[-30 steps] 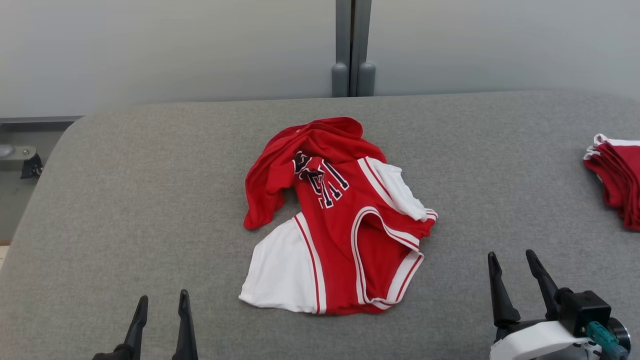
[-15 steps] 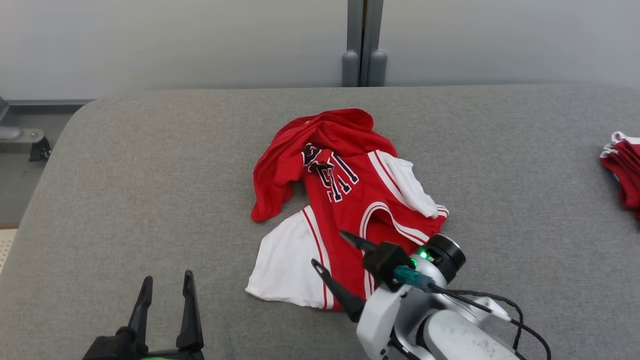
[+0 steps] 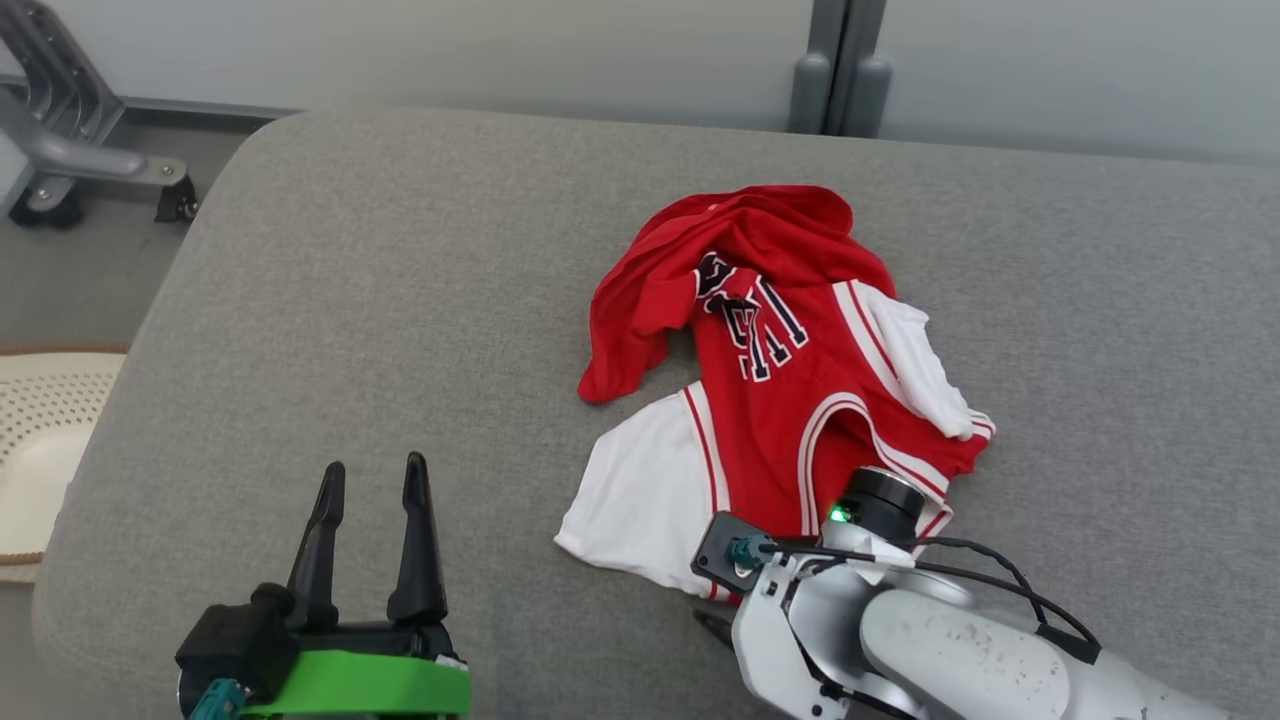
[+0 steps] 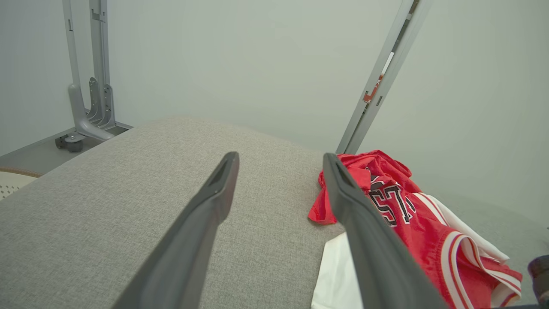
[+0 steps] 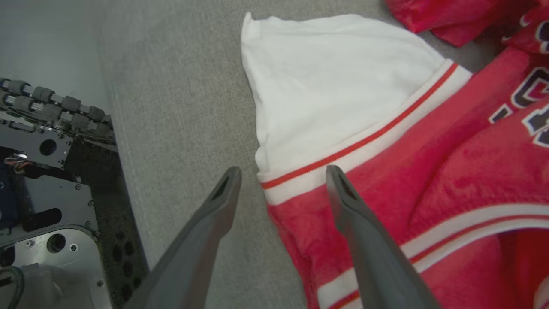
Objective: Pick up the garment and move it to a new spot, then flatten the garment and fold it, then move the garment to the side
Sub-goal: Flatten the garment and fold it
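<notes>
The garment (image 3: 770, 380) is a red and white jersey with dark letters, lying crumpled in the middle of the grey padded table (image 3: 400, 300). My right arm's wrist (image 3: 800, 600) hangs over the garment's near edge, fingers pointing down. In the right wrist view my right gripper (image 5: 281, 171) is open and straddles the hem of the garment (image 5: 364, 128), one finger over bare table, the other over red fabric. My left gripper (image 3: 370, 475) stands open and empty to the garment's left. From the left wrist, the left gripper (image 4: 281, 159) has the garment (image 4: 407, 214) on its right.
A wheeled metal stand (image 3: 60, 150) is on the floor beyond the table's rounded left corner. A grey post (image 3: 840, 70) rises behind the table. A cream perforated object (image 3: 40, 440) lies off the left edge. My own base (image 5: 43, 171) sits below the near edge.
The head camera has swung left. My right arm has come in from the right to the garment's near edge and turned its fingers downward. The garment lies as before.
</notes>
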`<state>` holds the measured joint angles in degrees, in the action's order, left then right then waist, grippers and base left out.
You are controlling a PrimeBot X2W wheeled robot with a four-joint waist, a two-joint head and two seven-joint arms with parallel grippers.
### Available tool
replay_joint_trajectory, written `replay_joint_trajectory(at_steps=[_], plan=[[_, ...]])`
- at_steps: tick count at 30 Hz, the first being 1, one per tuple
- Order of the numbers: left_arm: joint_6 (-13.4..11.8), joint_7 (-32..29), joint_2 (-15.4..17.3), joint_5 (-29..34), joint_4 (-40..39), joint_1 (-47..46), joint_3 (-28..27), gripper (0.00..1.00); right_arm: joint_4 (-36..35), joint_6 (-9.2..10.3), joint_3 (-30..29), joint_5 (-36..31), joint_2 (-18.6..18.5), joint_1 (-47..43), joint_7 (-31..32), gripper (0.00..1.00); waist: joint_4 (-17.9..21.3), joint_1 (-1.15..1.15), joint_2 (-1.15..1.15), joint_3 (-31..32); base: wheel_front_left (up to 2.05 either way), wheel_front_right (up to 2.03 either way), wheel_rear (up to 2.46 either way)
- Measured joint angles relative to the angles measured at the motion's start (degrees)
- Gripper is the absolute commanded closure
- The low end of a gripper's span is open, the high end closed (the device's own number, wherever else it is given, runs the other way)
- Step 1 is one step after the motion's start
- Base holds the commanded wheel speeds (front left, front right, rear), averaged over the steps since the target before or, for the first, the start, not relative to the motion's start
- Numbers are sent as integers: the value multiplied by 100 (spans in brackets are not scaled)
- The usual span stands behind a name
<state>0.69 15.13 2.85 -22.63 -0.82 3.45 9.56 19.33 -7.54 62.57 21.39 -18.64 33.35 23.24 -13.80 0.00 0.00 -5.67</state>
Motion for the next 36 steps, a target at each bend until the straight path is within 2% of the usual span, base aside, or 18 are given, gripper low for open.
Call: replay_joint_trajectory(at_steps=[5,6,7,10,15,21,30,36], plan=[[-37,0,-1,-79,-69,-124,77,0,267,0,301,185,-129,214,97,0,-193,0,0,-190,0,0,0],[-47,0,0,-100,-73,-134,70,0,327,0,296,190,-123,249,96,56,-223,0,0,-227,0,0,0],[-51,0,0,-101,-71,-143,66,0,389,0,278,190,-112,279,91,100,-248,0,0,-260,0,0,0],[-60,0,-1,-102,-71,-155,43,0,475,5,308,245,-108,344,45,100,-292,0,0,-317,0,0,0],[-86,0,0,-80,-73,-139,-65,0,390,0,-210,330,-245,338,-151,100,-175,0,0,-314,0,0,0],[-120,0,-1,-5,-88,23,-205,0,-513,0,-1647,477,-780,235,-290,100,204,0,0,-231,0,0,0],[-86,0,-2,145,-91,57,-190,0,-1913,0,-3550,553,-1615,-177,52,100,975,0,0,-102,0,0,0],[-62,0,-2,232,-80,57,-213,0,-2381,0,-4702,681,-1817,-764,256,100,1425,0,0,-28,0,0,0]])
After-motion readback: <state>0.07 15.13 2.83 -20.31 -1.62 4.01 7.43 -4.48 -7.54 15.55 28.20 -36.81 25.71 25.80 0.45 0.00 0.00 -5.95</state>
